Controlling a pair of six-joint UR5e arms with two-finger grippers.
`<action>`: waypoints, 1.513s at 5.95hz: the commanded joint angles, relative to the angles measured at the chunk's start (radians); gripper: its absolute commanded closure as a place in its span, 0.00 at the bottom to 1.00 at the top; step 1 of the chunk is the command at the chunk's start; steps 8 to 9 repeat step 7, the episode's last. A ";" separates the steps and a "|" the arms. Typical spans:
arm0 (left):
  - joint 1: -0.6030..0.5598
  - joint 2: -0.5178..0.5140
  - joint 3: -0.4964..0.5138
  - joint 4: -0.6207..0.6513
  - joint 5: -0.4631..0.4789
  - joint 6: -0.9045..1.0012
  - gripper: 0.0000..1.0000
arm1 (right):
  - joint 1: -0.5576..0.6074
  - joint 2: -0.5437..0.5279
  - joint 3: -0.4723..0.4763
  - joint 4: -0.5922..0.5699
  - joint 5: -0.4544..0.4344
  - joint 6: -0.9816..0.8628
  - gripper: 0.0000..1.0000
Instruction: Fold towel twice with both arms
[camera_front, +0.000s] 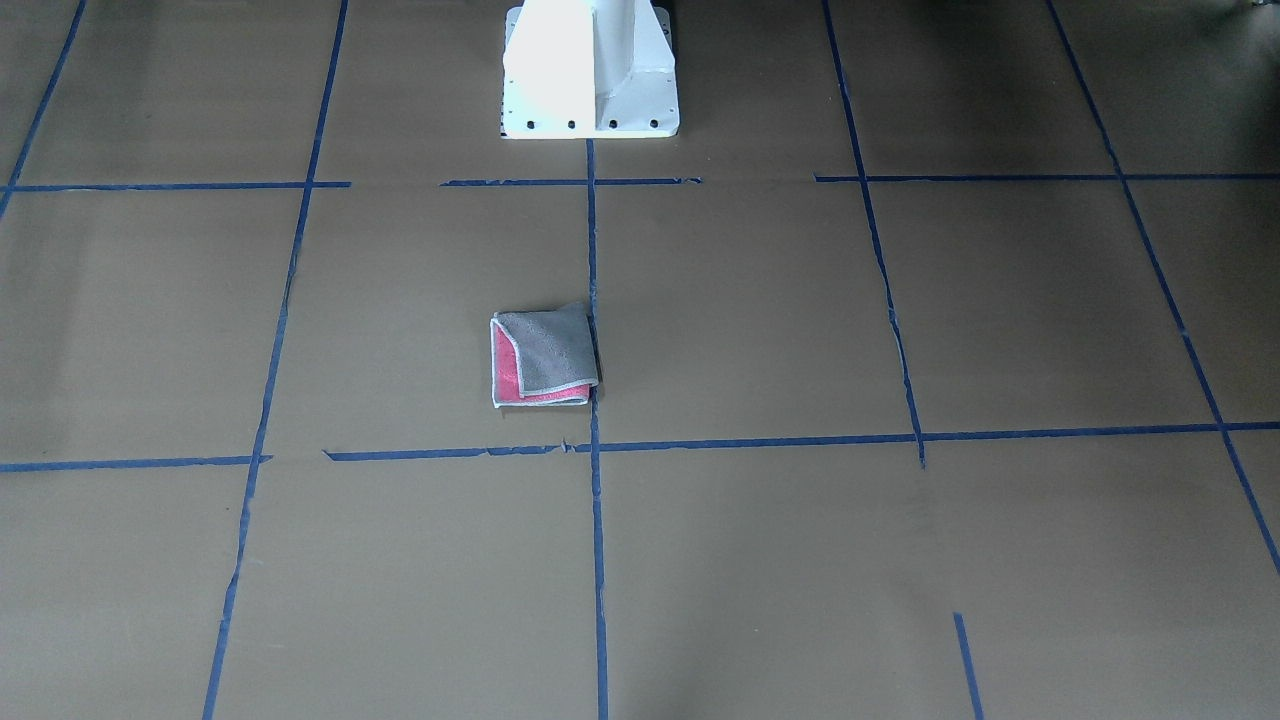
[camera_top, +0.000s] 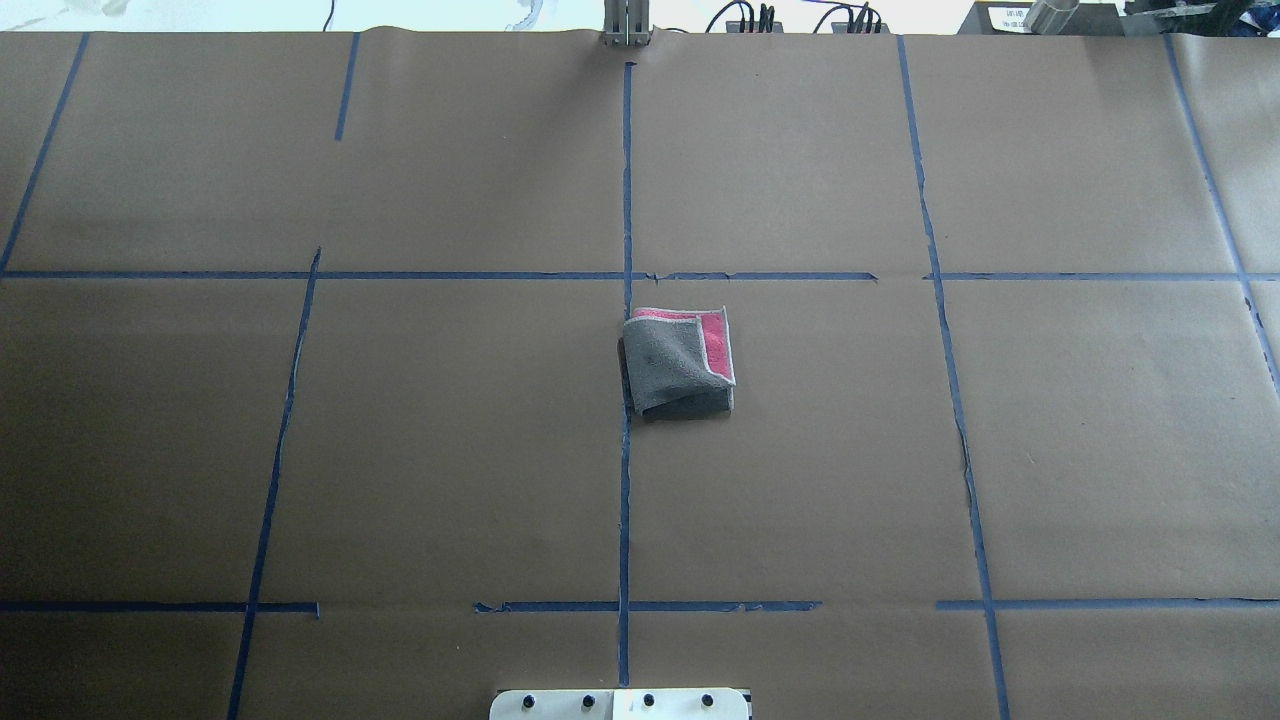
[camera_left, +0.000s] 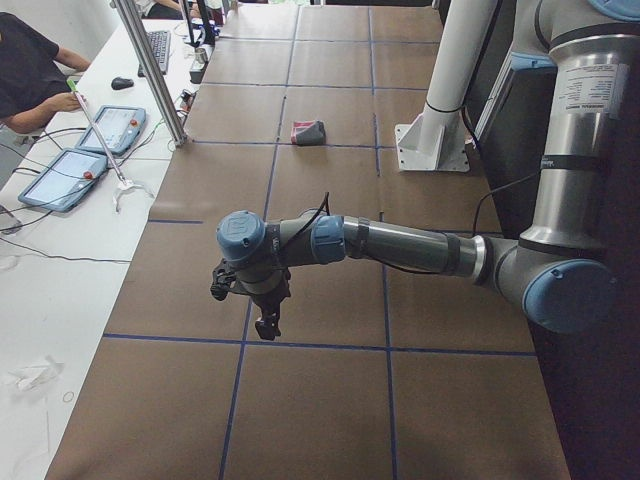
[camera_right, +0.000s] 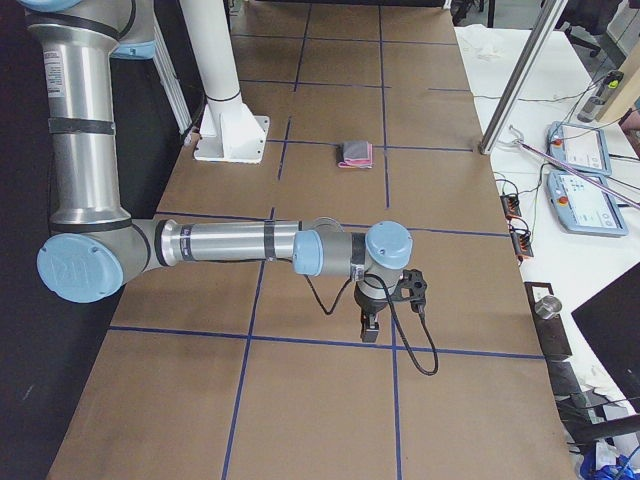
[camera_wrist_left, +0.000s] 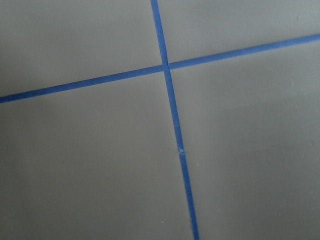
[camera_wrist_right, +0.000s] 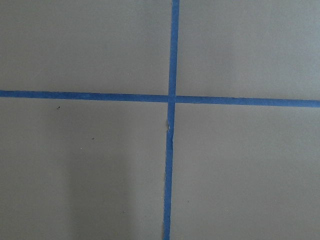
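Note:
The towel (camera_front: 543, 358) lies folded into a small square near the table's middle, grey face up, with a pink strip and pale border showing along two edges. It also shows in the overhead view (camera_top: 678, 362) and small in both side views (camera_left: 308, 132) (camera_right: 355, 153). The left gripper (camera_left: 267, 325) hangs well above the paper far from the towel, near the table's left end. The right gripper (camera_right: 369, 328) hangs likewise near the right end. Both show only in the side views, and both are open. The wrist views show only tape lines.
Brown paper with blue tape lines (camera_top: 625, 200) covers the table. The white pedestal base (camera_front: 590, 70) stands at the robot's edge. An operators' desk with tablets (camera_left: 110, 125), a metal post (camera_left: 150, 70) and a seated person (camera_left: 30, 70) lie beyond the far edge.

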 joint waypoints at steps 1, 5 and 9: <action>0.002 0.000 -0.001 -0.013 -0.005 -0.012 0.00 | 0.001 0.001 0.004 -0.002 0.001 -0.002 0.00; 0.002 -0.009 -0.004 -0.008 -0.011 -0.010 0.00 | 0.000 0.001 0.004 0.000 0.001 -0.002 0.00; 0.003 -0.011 -0.024 -0.008 -0.008 -0.012 0.00 | 0.000 -0.002 0.004 0.000 0.001 -0.002 0.00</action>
